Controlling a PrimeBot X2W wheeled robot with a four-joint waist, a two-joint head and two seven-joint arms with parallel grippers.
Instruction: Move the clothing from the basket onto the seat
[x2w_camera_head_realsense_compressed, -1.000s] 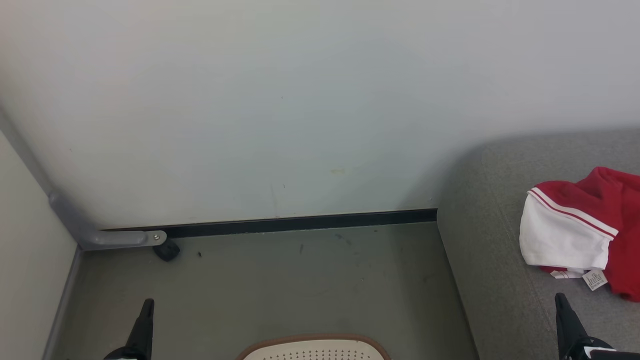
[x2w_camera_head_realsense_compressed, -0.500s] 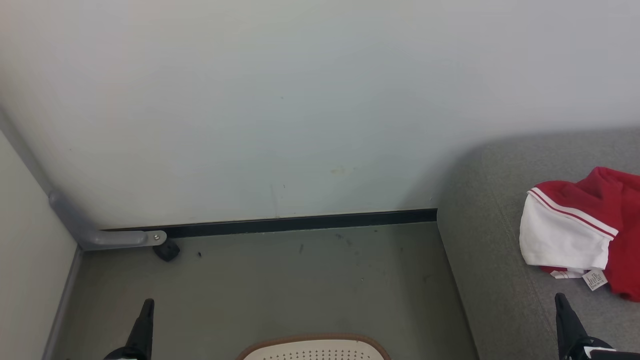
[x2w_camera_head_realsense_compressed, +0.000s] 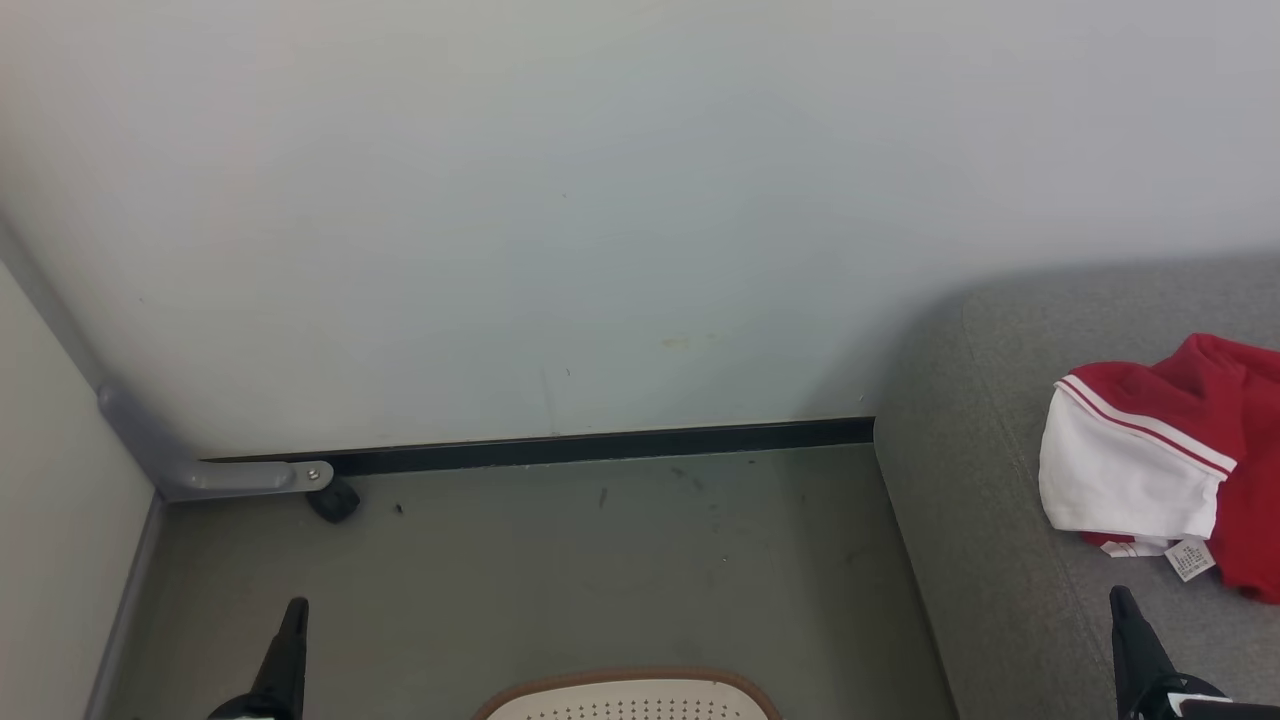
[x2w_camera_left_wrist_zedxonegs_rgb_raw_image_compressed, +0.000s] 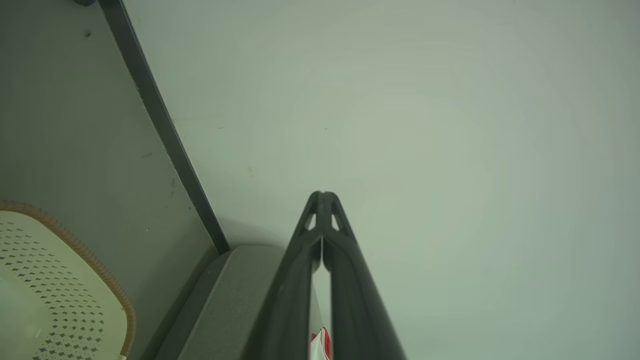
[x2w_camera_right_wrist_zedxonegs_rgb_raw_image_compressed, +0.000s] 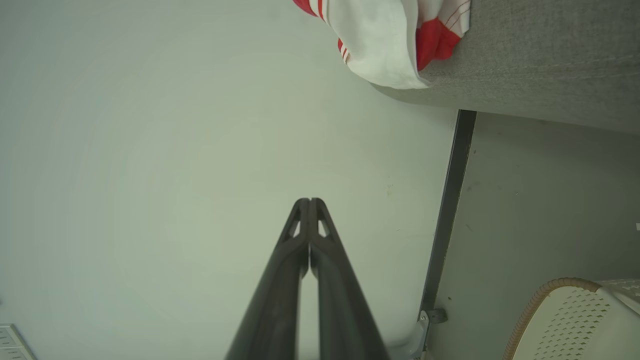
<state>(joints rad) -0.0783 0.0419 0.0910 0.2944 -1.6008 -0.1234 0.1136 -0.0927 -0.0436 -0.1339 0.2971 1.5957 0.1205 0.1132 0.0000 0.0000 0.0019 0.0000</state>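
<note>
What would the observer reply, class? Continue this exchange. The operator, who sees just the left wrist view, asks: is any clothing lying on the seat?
Observer: Yes. In the head view, red-and-white clothing lies on the grey seat, with a small white label at its near edge.
Operator: Is my right arm holding anything?
Observer: No. The right fingers are pressed together on nothing, pointing at the wall.
Operator: What sits low on my far left?
Observer: A grey bracket at the wall's foot, with a black caster beside it.
</note>
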